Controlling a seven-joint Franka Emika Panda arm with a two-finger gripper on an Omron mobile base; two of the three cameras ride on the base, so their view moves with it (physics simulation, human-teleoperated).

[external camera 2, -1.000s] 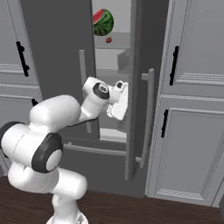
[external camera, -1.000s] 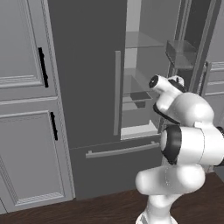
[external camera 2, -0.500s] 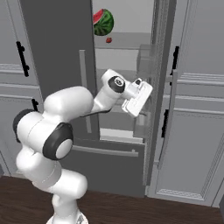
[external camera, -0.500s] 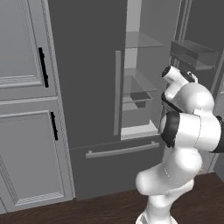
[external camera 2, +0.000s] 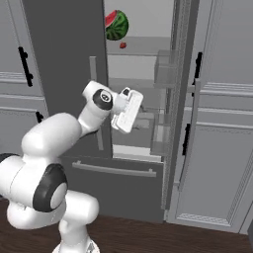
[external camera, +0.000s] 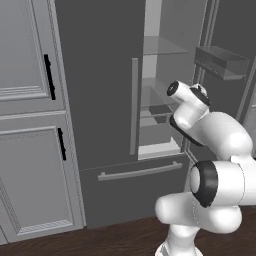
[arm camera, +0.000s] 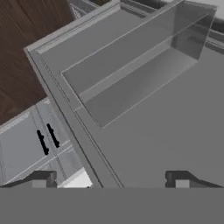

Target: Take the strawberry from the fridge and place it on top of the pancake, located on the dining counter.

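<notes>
With my gripper [external camera 2: 129,109] spread wide and empty at mid-height in the fridge [external camera 2: 64,54] doorway, I note the strawberry [external camera 2: 123,45] sits on the upper shelf just beside the watermelon piece [external camera 2: 116,24], well above my hand.

Two base cameras sit behind the arm, left and right, both facing forward at the fridge [external camera: 100,100] with its right door open, sharing its pale shelves. The hand camera looks at close range, rolled sideways, along the inner face of the open fridge door [arm camera: 166,122].
</notes>
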